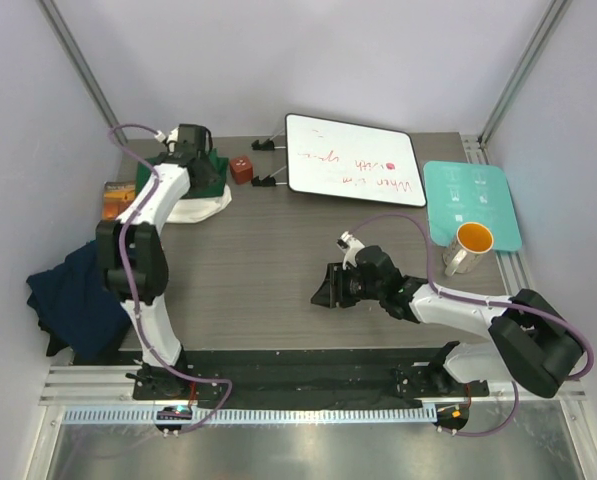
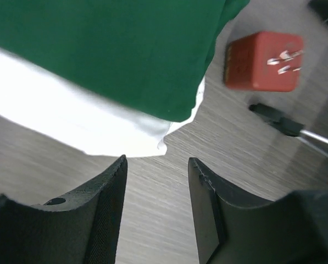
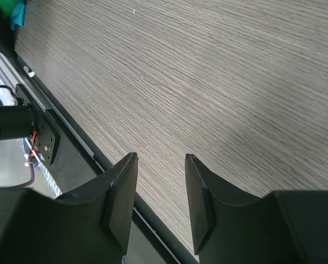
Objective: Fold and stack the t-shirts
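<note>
Left gripper (image 2: 157, 163) and right gripper (image 3: 161, 159) are hovering unclenched over the grey wood-grain table (image 3: 218, 66).
Both are holding nothing. Just ahead of the left gripper's fingertips, the dark green cloth t-shirt (image 2: 109, 49) is lying on the cream-white cloth t-shirt (image 2: 70, 121). The navy blue cloth t-shirt (image 1: 73, 295) is lying well behind that gripper.

My bench (image 3: 207, 66) looks like matt grey wood grain; the green t-shirt (image 2: 109, 49) and white t-shirt (image 2: 70, 121) are soft cloth.
</note>
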`<state>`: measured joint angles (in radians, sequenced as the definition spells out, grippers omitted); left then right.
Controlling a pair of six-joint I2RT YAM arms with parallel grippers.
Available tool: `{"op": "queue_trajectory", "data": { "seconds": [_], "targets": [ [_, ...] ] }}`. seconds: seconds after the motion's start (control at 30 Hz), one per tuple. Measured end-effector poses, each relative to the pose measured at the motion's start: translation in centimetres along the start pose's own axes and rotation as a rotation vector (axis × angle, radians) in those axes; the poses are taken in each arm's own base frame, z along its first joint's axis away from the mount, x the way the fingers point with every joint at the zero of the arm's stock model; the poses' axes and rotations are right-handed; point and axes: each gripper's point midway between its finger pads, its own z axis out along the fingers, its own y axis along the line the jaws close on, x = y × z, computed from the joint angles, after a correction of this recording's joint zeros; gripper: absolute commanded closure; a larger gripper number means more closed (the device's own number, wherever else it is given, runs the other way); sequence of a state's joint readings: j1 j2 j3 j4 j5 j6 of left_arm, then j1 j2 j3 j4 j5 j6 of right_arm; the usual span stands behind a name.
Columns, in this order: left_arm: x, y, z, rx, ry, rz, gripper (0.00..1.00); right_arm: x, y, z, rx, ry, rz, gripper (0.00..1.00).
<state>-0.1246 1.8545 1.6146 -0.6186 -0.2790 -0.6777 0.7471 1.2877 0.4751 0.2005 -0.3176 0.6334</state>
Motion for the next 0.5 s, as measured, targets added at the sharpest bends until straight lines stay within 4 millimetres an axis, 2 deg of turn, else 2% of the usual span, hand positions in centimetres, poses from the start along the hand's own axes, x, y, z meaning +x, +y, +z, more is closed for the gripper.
{"op": "queue_trajectory", "data": {
  "seconds": [0.1,0.2,0.3,0.5],
  "targets": [
    [2.3,-0.1,3.3,-0.023,0.072,0.022,0.5,0.1,-0.2,0.0,0.009,0.003,-0.003,0.54],
    [3.8,0.2,5.0,-0.043,0.113,0.038,0.5,0.2,-0.3,0.0,0.017,0.008,-0.006,0.54],
    [4.0,0.3,5.4,-0.044,0.118,0.042,0.49,0.4,-0.6,-0.1,0.027,0.02,-0.011,0.54],
    [3.1,-0.5,5.6,-0.011,0.08,0.052,0.49,0.6,-1.0,-0.2,0.044,0.03,-0.022,0.54]
  ]
}}
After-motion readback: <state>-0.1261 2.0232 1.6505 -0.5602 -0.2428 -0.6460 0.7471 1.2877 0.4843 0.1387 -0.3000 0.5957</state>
